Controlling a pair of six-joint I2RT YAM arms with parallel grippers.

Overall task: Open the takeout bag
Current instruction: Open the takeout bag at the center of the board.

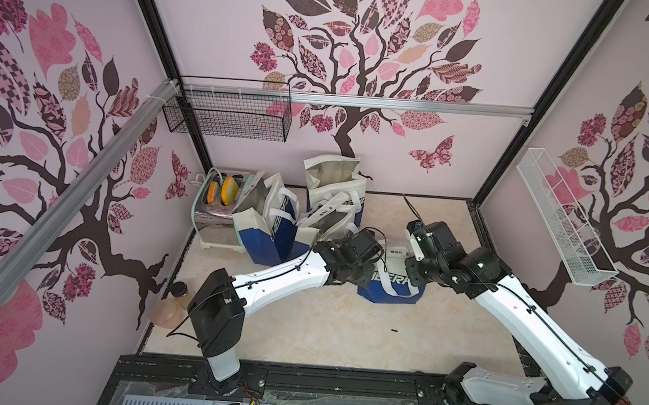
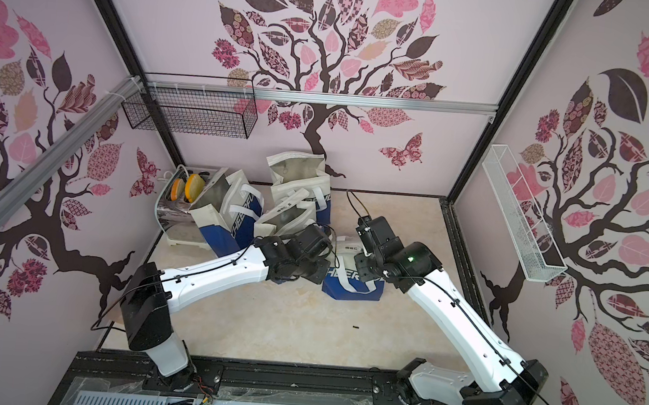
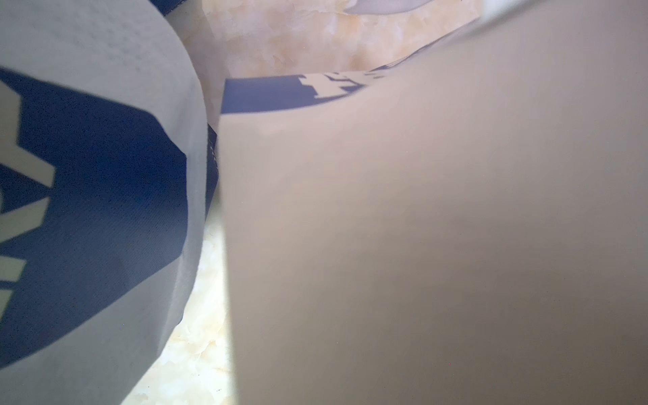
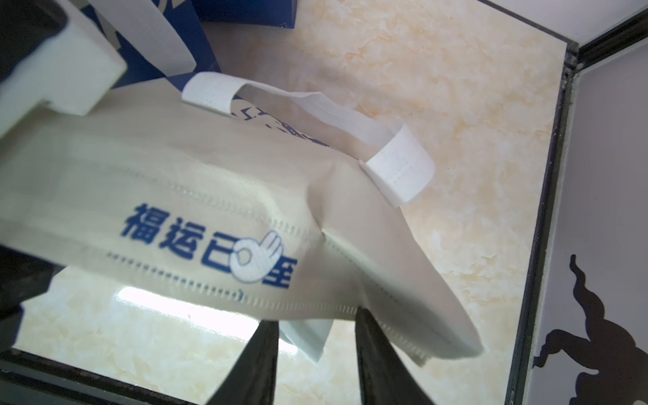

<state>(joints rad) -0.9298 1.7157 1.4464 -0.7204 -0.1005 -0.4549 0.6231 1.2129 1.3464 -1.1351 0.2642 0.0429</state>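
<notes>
Marbled desk (image 1: 323, 331): near frame centre, the left claw hides under its wrist, closed on I cannot tell what. Takeout bag (image 1: 395, 286) lies at centre. Right claw (image 4: 315, 319), narrowly parted at its rim, should pinch one layer only.

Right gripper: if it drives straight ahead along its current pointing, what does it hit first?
The takeout bag: in the right wrist view its beige folded top lies directly across the tips of the right gripper, jaws apart. Probably contact almost at once, though depth is unclear.
</notes>
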